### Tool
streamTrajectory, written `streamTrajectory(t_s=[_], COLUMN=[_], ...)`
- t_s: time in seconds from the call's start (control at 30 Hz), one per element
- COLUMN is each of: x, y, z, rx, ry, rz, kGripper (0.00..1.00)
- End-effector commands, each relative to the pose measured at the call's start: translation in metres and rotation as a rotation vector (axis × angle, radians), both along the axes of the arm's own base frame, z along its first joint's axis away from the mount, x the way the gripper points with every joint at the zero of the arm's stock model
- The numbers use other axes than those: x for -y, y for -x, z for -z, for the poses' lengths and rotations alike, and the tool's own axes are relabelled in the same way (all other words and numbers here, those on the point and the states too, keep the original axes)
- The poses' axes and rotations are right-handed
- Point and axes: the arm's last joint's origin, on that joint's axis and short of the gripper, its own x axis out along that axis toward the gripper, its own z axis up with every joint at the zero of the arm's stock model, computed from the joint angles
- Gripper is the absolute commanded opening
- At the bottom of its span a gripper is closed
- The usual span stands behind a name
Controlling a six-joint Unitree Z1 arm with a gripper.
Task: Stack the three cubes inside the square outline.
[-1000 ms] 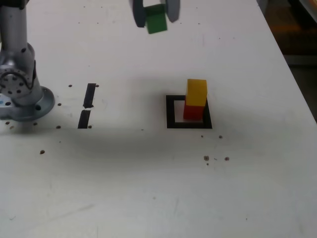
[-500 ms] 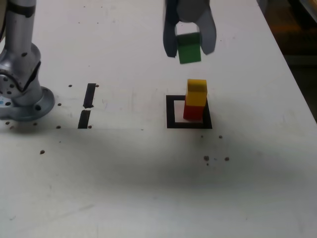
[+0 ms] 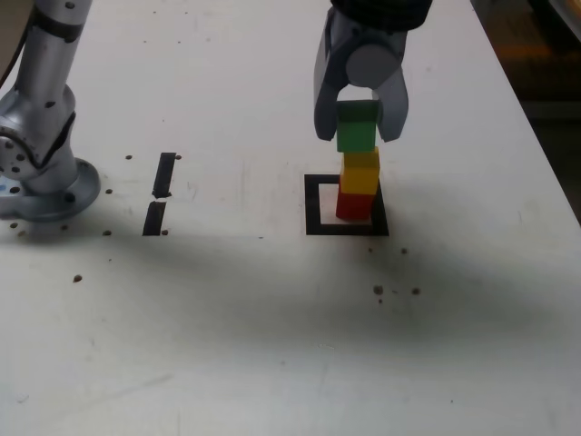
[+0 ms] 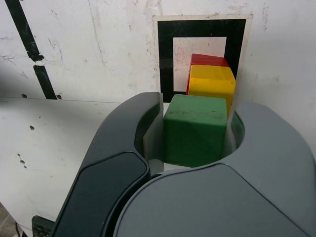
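Since a second ago the hand (image 3: 359, 127) has swung from the top middle of the exterior view to over the stack and come down; it stays clamped on the green cube (image 3: 357, 127), which now sits right at the top of the yellow cube (image 3: 360, 172), whether touching I cannot tell. Yellow rests on the red cube (image 3: 354, 204), and both stand inside the outline (image 3: 313, 207), toward its right side in the exterior view. On the white table (image 3: 272, 345), two tape strips (image 3: 160, 193) lie end to end, near the arm's base (image 3: 41, 177).
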Motion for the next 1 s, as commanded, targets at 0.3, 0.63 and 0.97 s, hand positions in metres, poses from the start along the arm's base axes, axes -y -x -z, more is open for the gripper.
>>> streamTrajectory(t_s=[0.3, 0.63, 0.97], x=[0.002, 0.002, 0.003], y=[-0.008, -0.011, -0.012], z=[0.013, 0.017, 0.02], rx=[-0.035, -0.035, -0.047], ry=[-0.002, 0.002, 0.014], rz=[0.019, 0.019, 0.015], kGripper=[0.19, 0.31, 0.89])
